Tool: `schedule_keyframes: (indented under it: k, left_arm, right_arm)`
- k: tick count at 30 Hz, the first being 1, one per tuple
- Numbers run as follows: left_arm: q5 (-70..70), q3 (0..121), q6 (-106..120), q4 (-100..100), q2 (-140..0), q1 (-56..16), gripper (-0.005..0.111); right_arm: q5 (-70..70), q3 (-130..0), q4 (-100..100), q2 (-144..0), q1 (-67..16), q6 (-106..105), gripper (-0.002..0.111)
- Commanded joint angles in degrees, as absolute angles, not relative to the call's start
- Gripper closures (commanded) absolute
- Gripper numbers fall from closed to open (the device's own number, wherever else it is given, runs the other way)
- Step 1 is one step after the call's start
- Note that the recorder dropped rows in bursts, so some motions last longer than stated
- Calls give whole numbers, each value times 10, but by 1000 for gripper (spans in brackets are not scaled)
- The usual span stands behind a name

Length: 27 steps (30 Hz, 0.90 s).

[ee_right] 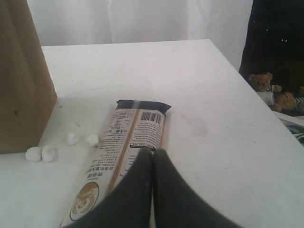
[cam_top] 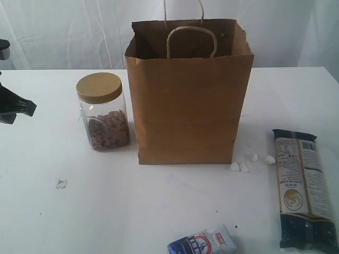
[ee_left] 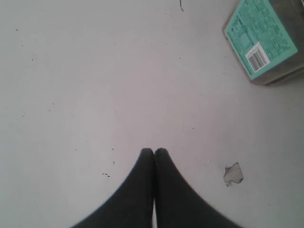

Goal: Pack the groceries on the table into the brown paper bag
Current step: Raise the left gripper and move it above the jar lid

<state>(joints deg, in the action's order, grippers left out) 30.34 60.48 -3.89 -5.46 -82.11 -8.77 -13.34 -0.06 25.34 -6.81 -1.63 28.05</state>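
I cannot see into the brown paper bag from the exterior view: its front wall hides the inside, and the top edge cuts off its rear handle. The bottom edge cuts the small blue-white packet, and only a dark piece of my left arm shows at the left edge. My left wrist view catches part of a teal-labelled box, its print too small to read. In my right wrist view my right gripper, fingers pressed together, covers the near end of the long dark packet. There the bag is one corner only, and the soft toys beyond the table are blurred.
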Motion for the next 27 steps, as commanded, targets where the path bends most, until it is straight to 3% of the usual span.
schedule_keyframes:
  k: [1,15,17,20,23,25,27]
  left_arm:
    - [301,607,-29,-69,-819,-87,107]
    - [285,607,-12,-148,-819,-87,106]
    - [280,607,12,-138,-819,-87,101]
    - [271,607,26,-104,-819,-87,79]
    - [257,607,26,-66,-819,-87,43]
    - [247,607,11,-13,-819,-87,7]
    - [264,607,13,45,-819,-87,2]
  right_arm:
    - [-133,0,256,-68,-11,283,108]
    - [-133,0,256,-68,-11,283,108]
    - [-133,0,256,-68,-11,283,108]
    - [-133,0,256,-68,-11,283,108]
    - [-133,0,256,-68,-11,283,108]
    - [-133,0,256,-68,-11,283,108]
    - [-133,0,256,-68,-11,283,108]
